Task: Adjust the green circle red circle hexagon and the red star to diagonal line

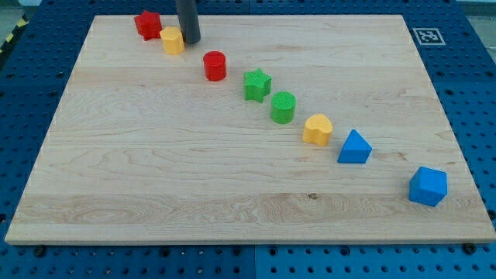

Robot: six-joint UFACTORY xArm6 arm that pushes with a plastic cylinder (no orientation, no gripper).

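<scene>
With no pincer fitted, my tip [190,41] presses the yellow hexagon's [172,40] right side, red star [147,24] just beyond it, red circle [215,66] and green circle [283,107] down-right; next probably a gentle nudge, avoiding the star.

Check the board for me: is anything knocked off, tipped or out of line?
Nothing is tipped or off the board. The blocks run in one diagonal from the red star to the blue cube. Only the spacing is uneven: the yellow hexagon sits tight against the star, with my tip at its right side.
</scene>
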